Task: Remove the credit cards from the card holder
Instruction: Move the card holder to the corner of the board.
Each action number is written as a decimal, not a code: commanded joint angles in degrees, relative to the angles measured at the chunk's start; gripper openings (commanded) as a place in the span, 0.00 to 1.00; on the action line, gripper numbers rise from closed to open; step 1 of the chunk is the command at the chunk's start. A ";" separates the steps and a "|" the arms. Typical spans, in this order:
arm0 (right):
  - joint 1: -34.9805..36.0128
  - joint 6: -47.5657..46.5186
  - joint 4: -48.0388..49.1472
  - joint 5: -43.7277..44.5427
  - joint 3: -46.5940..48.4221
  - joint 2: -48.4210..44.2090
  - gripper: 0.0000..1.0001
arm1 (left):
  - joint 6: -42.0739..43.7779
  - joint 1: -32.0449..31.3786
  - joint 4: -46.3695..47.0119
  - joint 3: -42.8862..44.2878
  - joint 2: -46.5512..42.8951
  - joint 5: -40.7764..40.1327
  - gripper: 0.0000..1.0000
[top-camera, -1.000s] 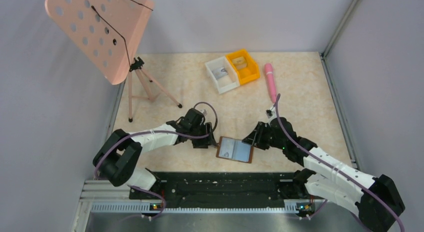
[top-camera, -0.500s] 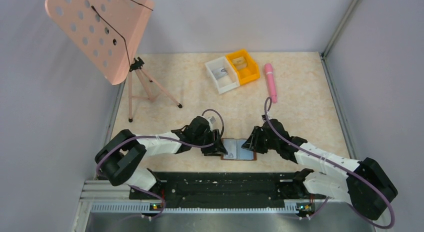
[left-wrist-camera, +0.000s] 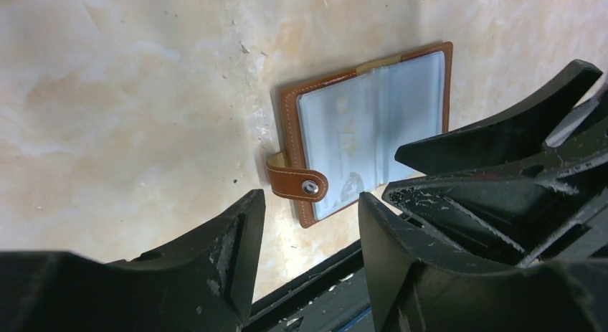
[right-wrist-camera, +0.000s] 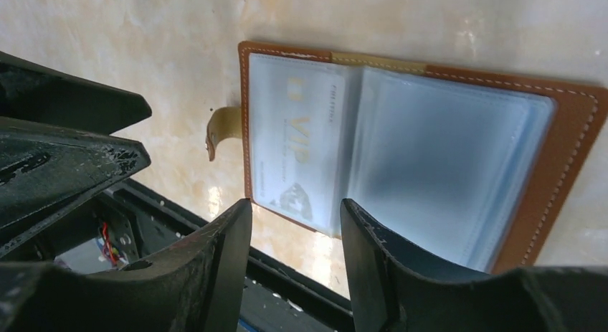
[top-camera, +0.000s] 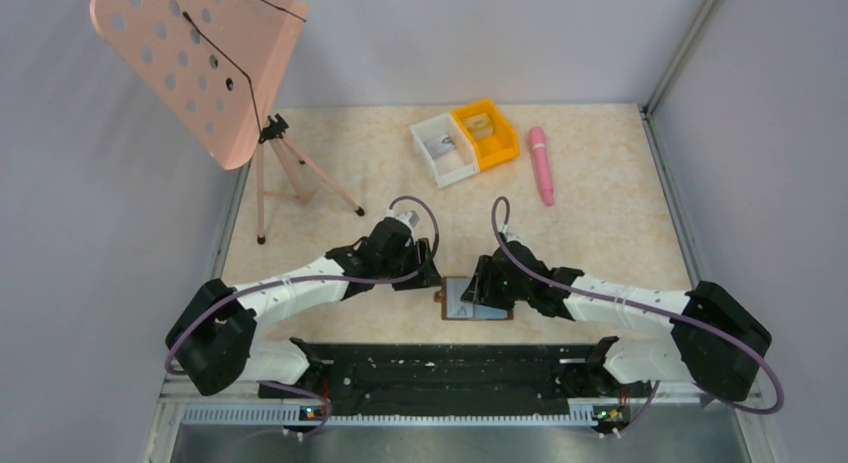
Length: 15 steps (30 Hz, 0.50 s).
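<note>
The card holder point(top-camera: 462, 305) lies open flat near the table's front edge, a brown leather wallet point(left-wrist-camera: 366, 124) with pale blue-grey pockets and a clasp tab point(left-wrist-camera: 297, 183) at its left side. One pale credit card point(right-wrist-camera: 294, 153) printed "VIP" sits inside the left pocket; the right pocket point(right-wrist-camera: 444, 167) looks cloudy and I cannot tell what it holds. My left gripper point(top-camera: 432, 279) hovers open just left of the wallet point(left-wrist-camera: 308, 203), over the tab. My right gripper point(top-camera: 478, 286) hangs open over the wallet's front edge point(right-wrist-camera: 295, 206). Nothing is between either pair of fingers.
A black rail point(top-camera: 450, 368) runs right in front of the wallet. At the back stand a white bin point(top-camera: 443, 148) and an orange bin point(top-camera: 486, 133), with a pink pen-shaped object point(top-camera: 541, 163) to their right. A pink music stand point(top-camera: 200, 63) on a tripod point(top-camera: 290, 178) occupies the back left.
The right gripper has slid left over the wallet and its jaws have widened. The left gripper drew back from the wallet's left edge. The wallet has straightened slightly.
</note>
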 commanded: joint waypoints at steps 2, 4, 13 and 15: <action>3.67 1.14 -0.51 8.31 6.26 3.86 0.51 | 5.09 0.97 -2.41 4.47 2.39 -0.80 0.58; 4.79 1.56 -0.88 10.60 7.43 5.44 0.57 | 5.86 1.12 -2.42 5.70 4.13 0.24 0.59; 9.19 1.47 -7.59 19.15 14.55 13.70 0.65 | 5.25 2.80 2.93 1.92 8.75 4.63 0.54; 9.38 1.61 -7.84 19.92 14.39 13.59 0.65 | 5.11 3.08 4.55 0.25 8.87 5.57 0.49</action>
